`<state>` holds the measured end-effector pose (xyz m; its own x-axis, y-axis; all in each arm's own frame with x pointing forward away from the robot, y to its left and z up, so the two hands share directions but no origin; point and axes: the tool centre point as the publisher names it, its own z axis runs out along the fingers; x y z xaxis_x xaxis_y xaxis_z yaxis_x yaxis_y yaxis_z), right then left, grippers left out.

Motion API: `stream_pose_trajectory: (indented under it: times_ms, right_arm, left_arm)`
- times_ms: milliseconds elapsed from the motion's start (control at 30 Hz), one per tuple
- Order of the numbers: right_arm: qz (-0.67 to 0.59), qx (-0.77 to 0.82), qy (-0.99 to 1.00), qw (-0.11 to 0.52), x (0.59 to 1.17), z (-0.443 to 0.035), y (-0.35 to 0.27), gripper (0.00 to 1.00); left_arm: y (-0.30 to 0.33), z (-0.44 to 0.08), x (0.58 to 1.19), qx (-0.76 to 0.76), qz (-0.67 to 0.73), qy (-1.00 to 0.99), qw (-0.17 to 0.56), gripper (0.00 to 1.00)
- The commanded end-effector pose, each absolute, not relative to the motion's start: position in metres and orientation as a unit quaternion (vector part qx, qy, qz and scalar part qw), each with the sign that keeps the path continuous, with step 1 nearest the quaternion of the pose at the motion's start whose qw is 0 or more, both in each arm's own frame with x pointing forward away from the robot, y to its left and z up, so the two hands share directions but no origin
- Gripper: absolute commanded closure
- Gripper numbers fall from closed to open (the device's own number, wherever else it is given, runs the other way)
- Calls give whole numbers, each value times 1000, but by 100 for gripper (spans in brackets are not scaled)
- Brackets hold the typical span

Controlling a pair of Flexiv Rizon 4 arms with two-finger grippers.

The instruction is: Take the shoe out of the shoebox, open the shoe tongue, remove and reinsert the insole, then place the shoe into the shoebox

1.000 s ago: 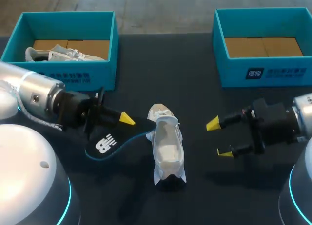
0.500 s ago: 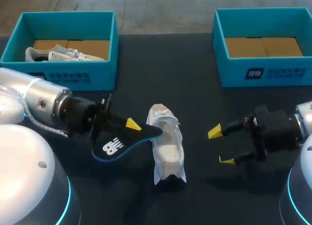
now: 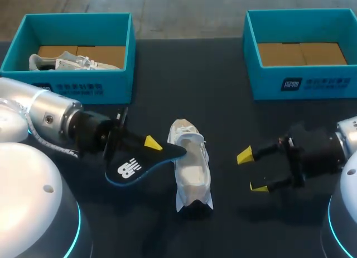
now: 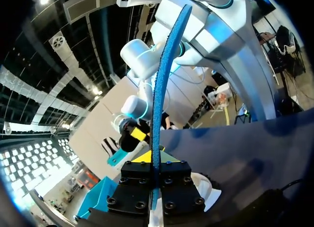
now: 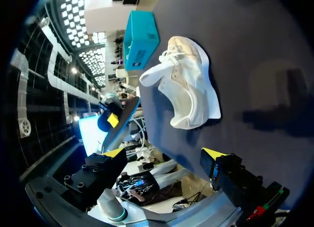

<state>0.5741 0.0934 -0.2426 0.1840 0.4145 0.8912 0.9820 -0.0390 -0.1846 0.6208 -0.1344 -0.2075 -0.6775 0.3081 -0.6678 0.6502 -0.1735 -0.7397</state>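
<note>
Shoebox [image 3: 301,85], right: no shoe inside; return pending.
Shoe [image 3: 191,166]: out, lying mid-table, mouth open.
Insole [image 3: 139,163]: removed, tip at the shoe's mouth; reinsertion judged beginning.
Left gripper [image 3: 149,145]: pinching Insole.
Right gripper [image 3: 251,171]: spread, empty, near Shoe.

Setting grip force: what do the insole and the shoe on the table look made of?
Insole: likely foam, matte black face, blue rim that looks grainy and porous edge-on. Shoe: seemingly soft white textile or mesh upper, matte, creased; cannot tell which.
</note>
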Motion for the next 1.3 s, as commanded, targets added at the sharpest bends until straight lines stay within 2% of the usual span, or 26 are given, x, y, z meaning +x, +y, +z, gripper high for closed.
stream_pose_trajectory:
  times_ms: [33, 433, 833, 1300]
  right_arm:
    - [-314, -640, -558, 425, 566, -249, 92, 0]
    - [-308, -618, -592, 415, 547, -270, 98, 0]
    - [-290, -609, -616, 406, 547, -291, 117, 0]
    - [-284, -606, -651, 358, 544, -298, 130, 0]
  left_arm:
    - [-145, -209, 607, 363, -668, 637, 132, 100]
    - [-158, -221, 582, 313, -687, 643, 130, 100]
    - [-157, -240, 584, 259, -691, 663, 125, 100]
    - [-168, -254, 588, 228, -695, 672, 115, 100]
